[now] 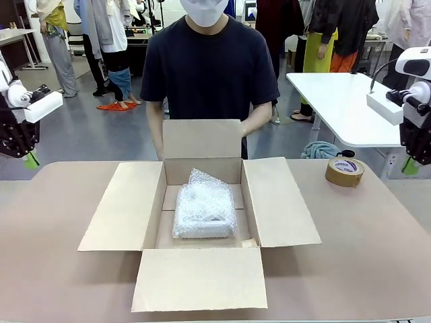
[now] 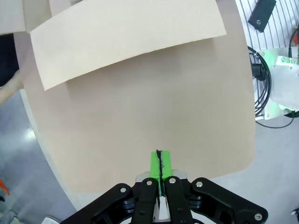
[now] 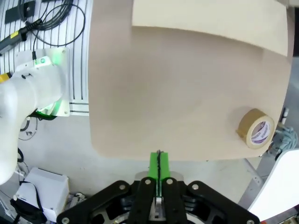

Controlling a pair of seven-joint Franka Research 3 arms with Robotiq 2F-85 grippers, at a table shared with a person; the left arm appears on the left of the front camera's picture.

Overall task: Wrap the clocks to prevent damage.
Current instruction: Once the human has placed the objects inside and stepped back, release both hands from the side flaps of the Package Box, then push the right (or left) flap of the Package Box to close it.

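Tape roll (image 1: 345, 172) sits right of the open cardboard box (image 1: 121, 208) on the table (image 1: 54, 269); a person (image 1: 209, 67) stands behind it, hands at the far flap. Beyond the table's sides hang the left gripper (image 1: 30, 160) and right gripper (image 1: 411, 165). Inside the box lies a bubble-wrapped bundle (image 1: 204, 212). Left wrist view: green pads (image 2: 154, 163) pressed together, empty, over the table edge, a box flap ahead. Right wrist view: pads likewise pressed together, holding nothing, tape roll well apart.

Front camera faces across the desk (image 1: 363, 235) at the person (image 1: 209, 67); wrist cameras look down from high on opposite desk ends, each sharing a box flap (image 1: 279, 202).
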